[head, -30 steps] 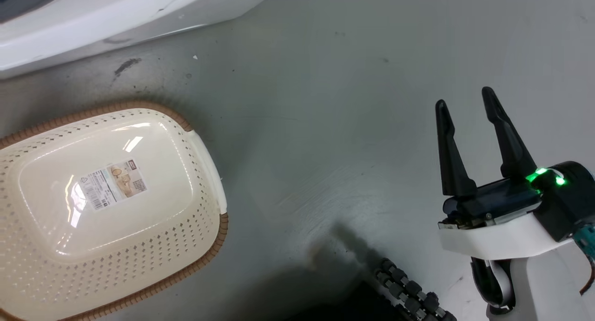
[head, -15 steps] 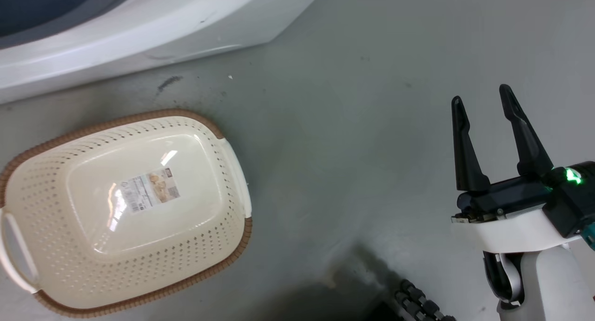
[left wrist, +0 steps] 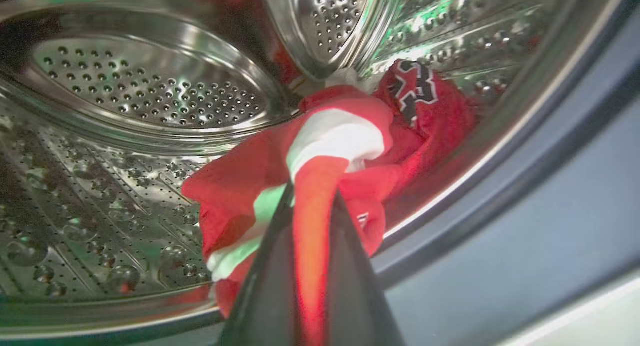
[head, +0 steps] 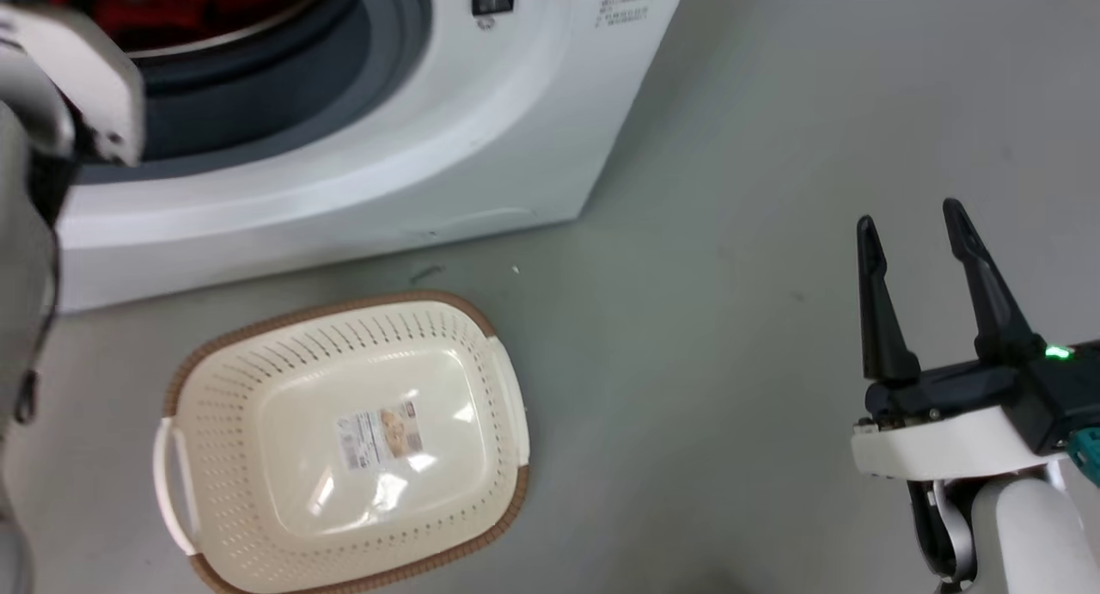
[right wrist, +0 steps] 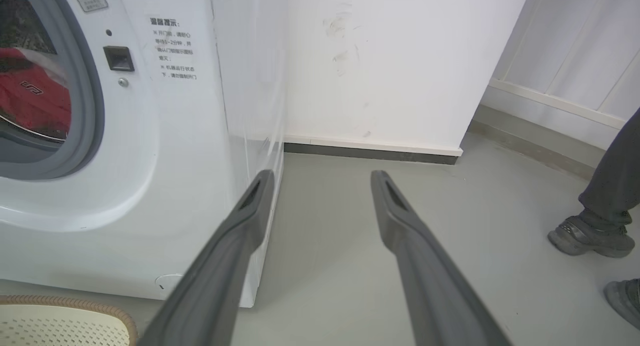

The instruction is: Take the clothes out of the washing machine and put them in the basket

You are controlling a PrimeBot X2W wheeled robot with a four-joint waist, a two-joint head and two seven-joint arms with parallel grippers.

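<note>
Head view: washing machine with its port uncovered, basket in front of it, left gripper engaged.
I record the white front-loading washing machine (head: 481, 138) with its grey seal (head: 258, 121) exposed. The cream basket (head: 339, 306) sits on the grey floor (head: 730, 319) just before it, a label on its bottom. On the left wrist view the red-and-white clothes (left wrist: 240, 176) are bunched up in the perforated steel drum (left wrist: 140, 90), near its mouth. My left gripper (left wrist: 312, 196) has both fingers pinched on a red fold of them. My right gripper (head: 909, 213) hangs well right of the basket, fingers spread, holding nothing.
</note>
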